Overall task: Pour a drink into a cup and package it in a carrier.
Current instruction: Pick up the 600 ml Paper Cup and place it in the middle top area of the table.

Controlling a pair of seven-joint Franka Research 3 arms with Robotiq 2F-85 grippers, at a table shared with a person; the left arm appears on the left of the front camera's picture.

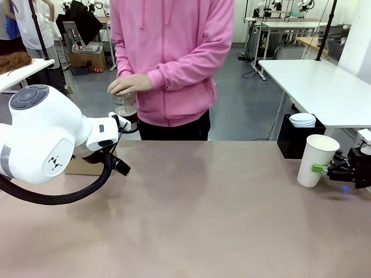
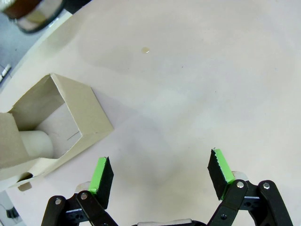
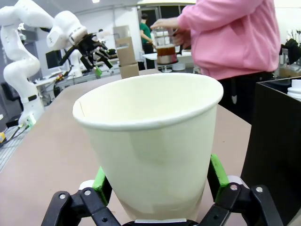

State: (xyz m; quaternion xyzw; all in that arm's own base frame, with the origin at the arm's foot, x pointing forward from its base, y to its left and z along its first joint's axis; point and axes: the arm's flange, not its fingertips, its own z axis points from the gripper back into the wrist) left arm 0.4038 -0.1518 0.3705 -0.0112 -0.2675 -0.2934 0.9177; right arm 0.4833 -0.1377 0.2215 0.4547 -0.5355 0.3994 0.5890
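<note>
Your right end effector [image 3: 158,178] is clamped on the open cup [image 1: 317,159] at the table's [image 1: 203,208] right edge — hold it upright and steady for the person's press pot [image 1: 124,108], seemingly part-full — while the left end effector [image 2: 162,175] hovers wide beside the carrier [image 2: 61,123].

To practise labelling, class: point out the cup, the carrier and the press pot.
cup [image 1: 316,155], front view, on its white side wall.
carrier [image 2: 87,110], left wrist view, on its outer cardboard wall.
press pot [image 3: 165,51], right wrist view, on its glass body.
</note>
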